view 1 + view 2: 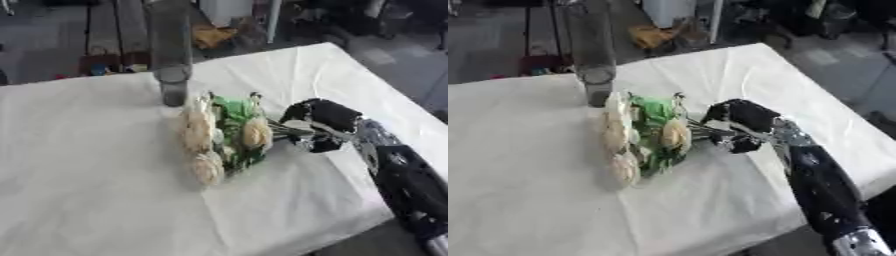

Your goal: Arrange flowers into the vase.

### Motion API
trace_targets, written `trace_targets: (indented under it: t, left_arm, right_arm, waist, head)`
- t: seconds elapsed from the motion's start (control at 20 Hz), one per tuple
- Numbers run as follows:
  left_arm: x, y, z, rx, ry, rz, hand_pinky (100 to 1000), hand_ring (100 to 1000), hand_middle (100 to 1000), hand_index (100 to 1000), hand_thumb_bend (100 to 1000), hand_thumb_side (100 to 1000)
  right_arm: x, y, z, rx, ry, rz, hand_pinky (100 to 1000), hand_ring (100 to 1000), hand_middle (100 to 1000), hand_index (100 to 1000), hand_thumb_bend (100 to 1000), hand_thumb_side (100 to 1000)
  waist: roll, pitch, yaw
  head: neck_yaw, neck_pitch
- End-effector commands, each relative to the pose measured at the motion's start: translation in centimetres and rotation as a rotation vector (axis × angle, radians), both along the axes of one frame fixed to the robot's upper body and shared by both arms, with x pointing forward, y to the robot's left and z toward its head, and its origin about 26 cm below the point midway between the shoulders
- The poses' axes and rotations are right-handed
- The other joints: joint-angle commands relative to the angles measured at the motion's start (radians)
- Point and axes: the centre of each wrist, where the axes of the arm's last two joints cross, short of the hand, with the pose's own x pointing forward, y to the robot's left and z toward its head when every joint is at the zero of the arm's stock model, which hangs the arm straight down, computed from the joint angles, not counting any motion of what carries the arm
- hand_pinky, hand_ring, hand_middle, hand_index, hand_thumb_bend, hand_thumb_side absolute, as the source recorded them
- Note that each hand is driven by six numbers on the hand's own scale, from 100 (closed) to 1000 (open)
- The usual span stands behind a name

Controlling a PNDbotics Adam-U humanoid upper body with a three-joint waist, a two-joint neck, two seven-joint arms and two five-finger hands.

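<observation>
A bunch of cream flowers with green leaves lies on the white table, blooms pointing left and stems running right. My right hand comes in from the lower right and is curled round the stems. A tall clear glass vase stands upright just behind the bunch, near the table's far edge. The left hand shows in neither view.
The table's far edge runs behind the vase and its right corner drops off beyond my right arm. Wooden boards and a yellow object lie on the floor past the table.
</observation>
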Motion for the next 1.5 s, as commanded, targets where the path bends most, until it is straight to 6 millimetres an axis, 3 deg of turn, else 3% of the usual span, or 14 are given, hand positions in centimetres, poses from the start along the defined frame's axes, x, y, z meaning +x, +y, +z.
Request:
trace_targets:
  t: [0.05, 0.6, 0.9, 1.5]
  left_arm:
    - [0.2, 0.1, 0.8, 0.007, -0.023, -0.003, 592, 644, 749, 809, 763, 794]
    - [0.1, 0.1, 0.8, 0.005, -0.023, -0.003, 592, 645, 749, 809, 766, 793]
    - [0.1, 0.1, 0.8, 0.004, -0.023, -0.004, 592, 646, 749, 809, 766, 794]
    - [0.1, 0.2, 0.7, 0.007, -0.019, -0.003, 592, 648, 750, 810, 769, 795]
  right_arm:
    - [0.5, -0.7, 1.3, -0.02, -0.03, -0.013, 664, 660, 693, 799, 371, 197]
    - [0.3, -1.1, 1.0, -0.043, -0.006, -0.043, 676, 674, 727, 829, 359, 234]
    - [0.3, -1.2, 1.1, -0.068, 0.025, -0.056, 698, 717, 769, 862, 369, 297]
    - [0.2, -2.3, 1.8, -0.058, 0.091, -0.089, 719, 711, 759, 858, 335, 345]
  waist:
    - [0.002, -0.008, 0.002]
    - [0.003, -0.008, 0.0]
    - [0.004, -0.008, -0.001]
    - [0.001, -0.01, -0.003]
  head:
    - [-0.003, -0.001]
    - [-0.005, -0.001]
    - [-0.006, 0.0]
    - [-0.005, 0.003]
